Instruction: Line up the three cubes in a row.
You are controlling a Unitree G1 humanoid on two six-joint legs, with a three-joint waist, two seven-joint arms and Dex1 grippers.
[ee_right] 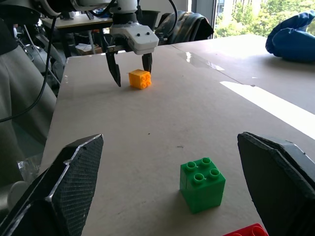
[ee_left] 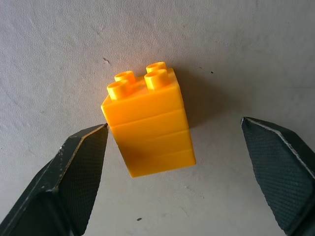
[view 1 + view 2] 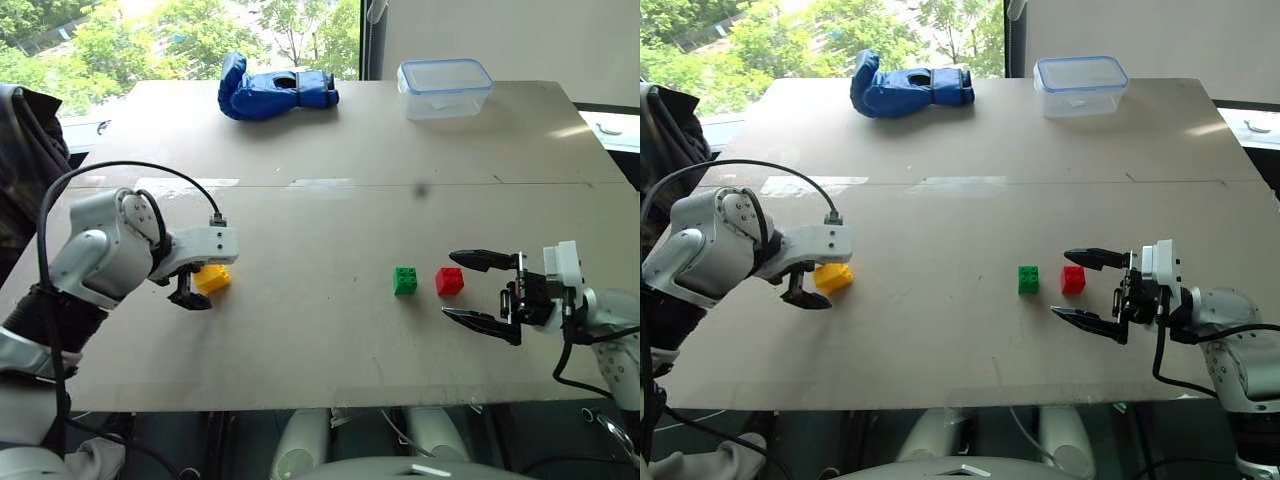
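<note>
the left gripper (image 2: 174, 147) hangs wide open around the tipped yellow cube (image 2: 147, 123), holding nothing; one finger (image 2: 81, 162) looks almost touching, so centre before closing.

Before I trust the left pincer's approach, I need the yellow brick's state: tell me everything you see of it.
The yellow brick is glossy plastic with four round studs on one face. It lies tipped on its side on the table, far left of the other two bricks. The open left pincer straddles it; one finger is very near, the other apart.
</note>
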